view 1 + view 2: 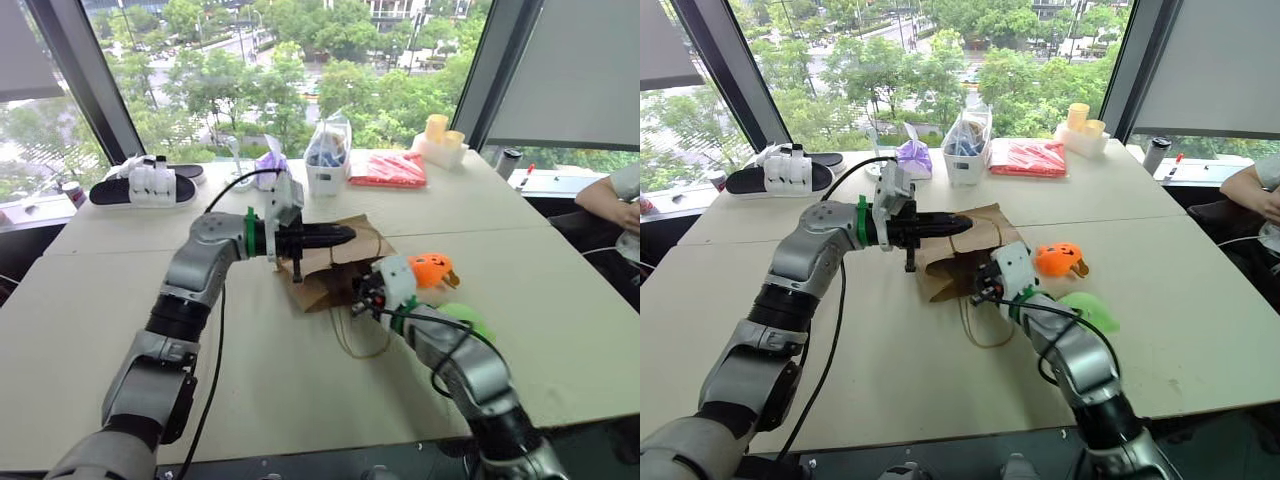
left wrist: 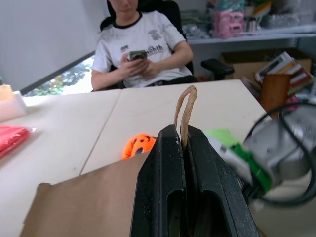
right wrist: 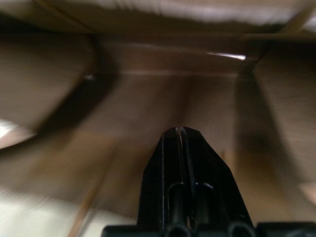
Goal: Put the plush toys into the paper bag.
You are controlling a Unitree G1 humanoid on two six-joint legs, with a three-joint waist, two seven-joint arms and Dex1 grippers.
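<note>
**Ana:** Two robot arms reach over a pale beige worktop [image 1: 120, 290]. What is each one doing?

**Ben:** The left tool [image 2: 183, 140] points sideways, its black fingers pinched shut on a thin tan cord loop handle [image 2: 184, 106] of the brown kraft paper bag [image 1: 335, 265]. The bag's upper edge is lifted off the worktop by that handle.

**Ana:** And the right tool?

**Ben:** The right tool [image 3: 181, 132] has its fingers pressed together, holding nothing. It sits at the bag's open mouth, and its wrist view looks at brown paper walls all around.

**Ana:** Where are the plush toys?

**Ben:** Both lie on the worktop outside the bag, just beside its right side. The round orange plush toy with dark face marks [image 1: 433, 269] is near the right wrist. The lime green plush toy [image 1: 1090, 308] lies a little closer to the robot, partly behind the right forearm.

**Ana:** Anything else?

**Ben:** A second cord loop [image 1: 980, 325] trails on the worktop. A seated person in a white shirt [image 2: 140, 42] is across the worktop.
</note>
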